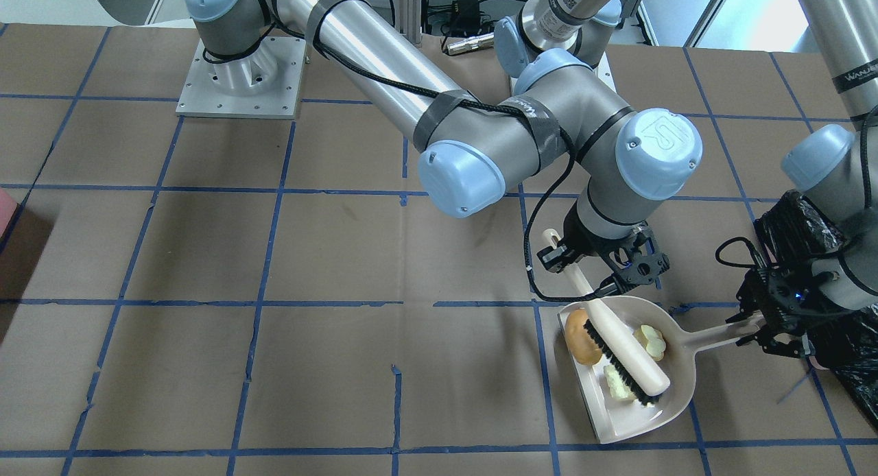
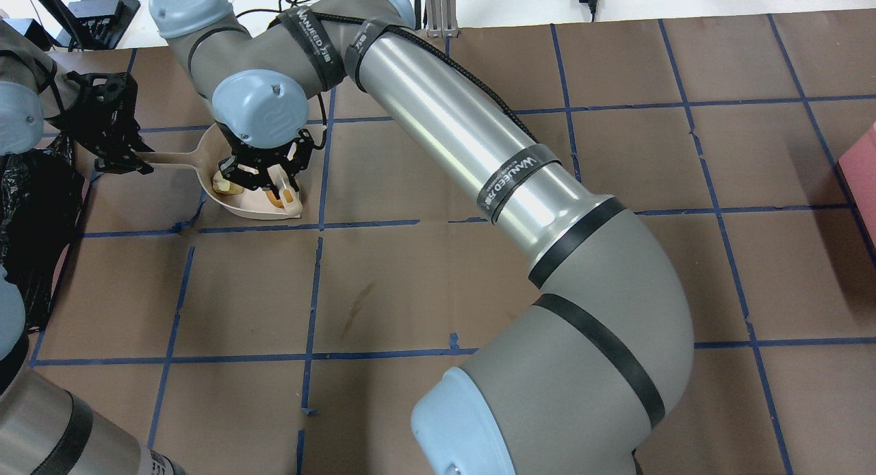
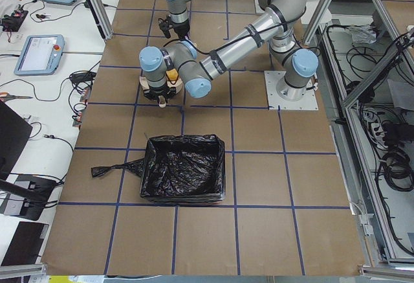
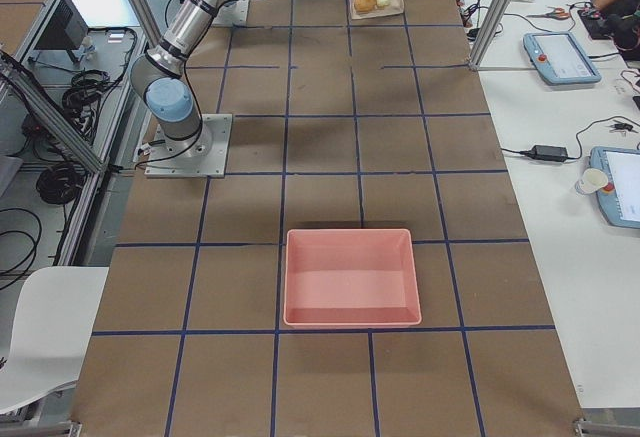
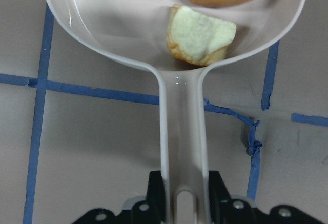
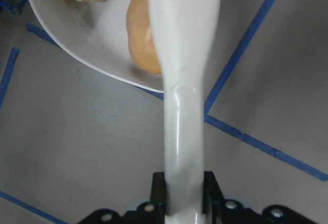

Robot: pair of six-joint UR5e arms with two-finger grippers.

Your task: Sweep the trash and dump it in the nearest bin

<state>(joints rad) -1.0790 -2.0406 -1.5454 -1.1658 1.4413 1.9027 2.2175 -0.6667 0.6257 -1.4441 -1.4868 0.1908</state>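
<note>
Trash, 3 pieces, is lying in the dustpan; left gripper is clamping its handle, right gripper the brush. The bin is sitting just beyond the left gripper, along the handle's line.

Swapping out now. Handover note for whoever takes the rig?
Left claw: shut on the handle of the dustpan, which sits on the table.
Right claw: shut on the handle of the brush, which lies across the pan.
Trash: potato lump and bread chunks are all in the dustpan.
Bin, black-bagged, is beside the left arm.
Still going: sweeping.
Left: lift the brush clear, carry the dustpan over the bin, tip it out.
</note>
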